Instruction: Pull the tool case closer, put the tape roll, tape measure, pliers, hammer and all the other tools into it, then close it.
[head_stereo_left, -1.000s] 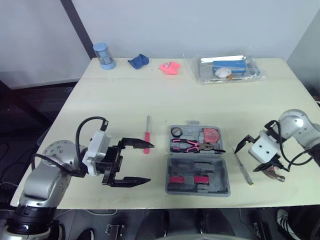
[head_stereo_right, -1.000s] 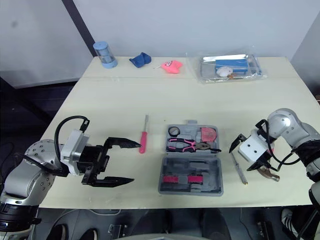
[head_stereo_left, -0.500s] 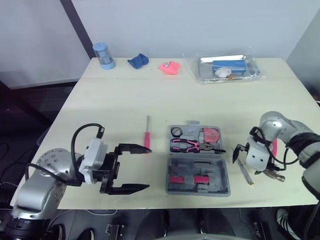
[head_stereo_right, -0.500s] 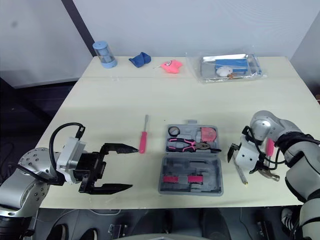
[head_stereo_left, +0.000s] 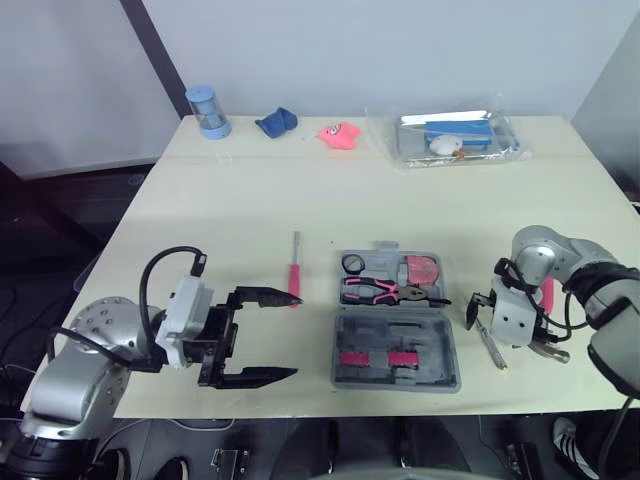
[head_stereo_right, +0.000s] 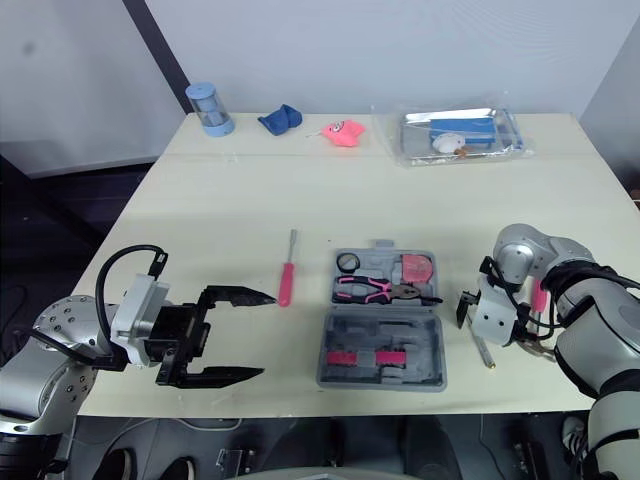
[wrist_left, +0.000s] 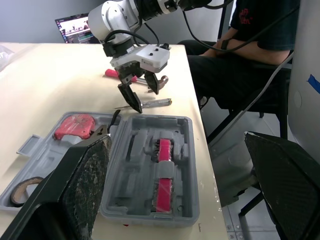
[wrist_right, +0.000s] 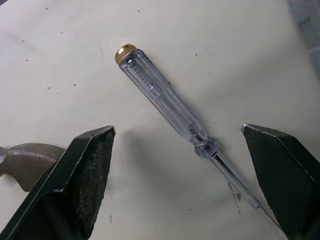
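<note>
Starting near the table's (head_stereo_left: 250, 200) front-left corner, the left gripper (head_stereo_left: 300, 333) is seen spread and empty. The open tool case (head_stereo_left: 440, 362) is set mid-front. Just right of it, the clear screwdriver (wrist_right: 160, 97) is straddled by the parted, empty right gripper (wrist_right: 176, 129), its length slanting across the gap.

Open grey tool case (head_stereo_left: 440, 350) holding pink pliers (head_stereo_left: 380, 291), red screwdriver (head_stereo_left: 294, 270) left of it, left gripper (head_stereo_left: 298, 332) spread wide, right gripper (head_stereo_left: 502, 332) above slim screwdriver (head_stereo_left: 490, 346)

One tool case (head_stereo_left: 443, 362), pliers (head_stereo_left: 380, 291), tape measure (head_stereo_left: 424, 269), tape roll (head_stereo_left: 352, 264) and hammer (head_stereo_left: 549, 351) each, plus two screwdrivers (head_stereo_left: 294, 282) (head_stereo_left: 489, 343).
</note>
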